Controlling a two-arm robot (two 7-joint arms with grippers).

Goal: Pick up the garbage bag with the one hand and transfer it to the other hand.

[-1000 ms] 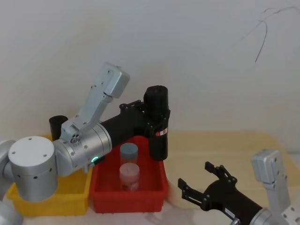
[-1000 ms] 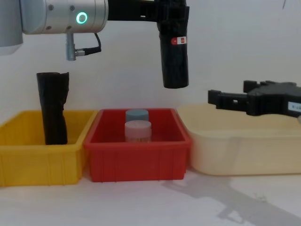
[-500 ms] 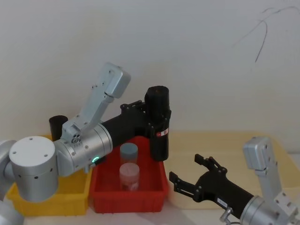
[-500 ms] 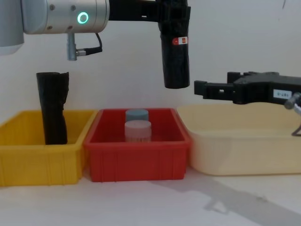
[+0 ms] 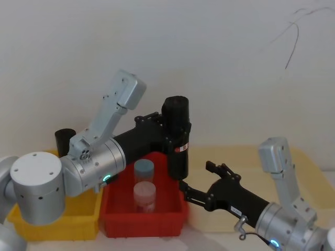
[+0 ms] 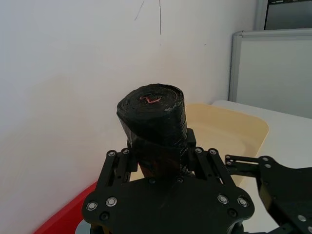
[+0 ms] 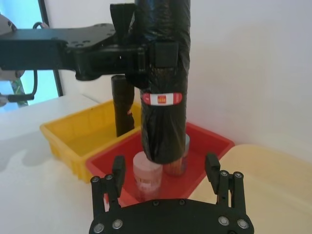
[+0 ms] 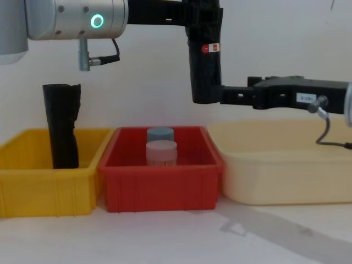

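While left gripper clamped bag, right gripper gaped open at its base | you risked dropping it by releasing early.

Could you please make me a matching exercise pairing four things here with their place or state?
1 garbage bag
2 slim black roll
3 two jars
4 right pincer

A in the red bin
B open, at the bag's lower end
C held aloft by the left pincer
D standing in the yellow bin

Pairs: 1-C, 2-D, 3-A, 4-B
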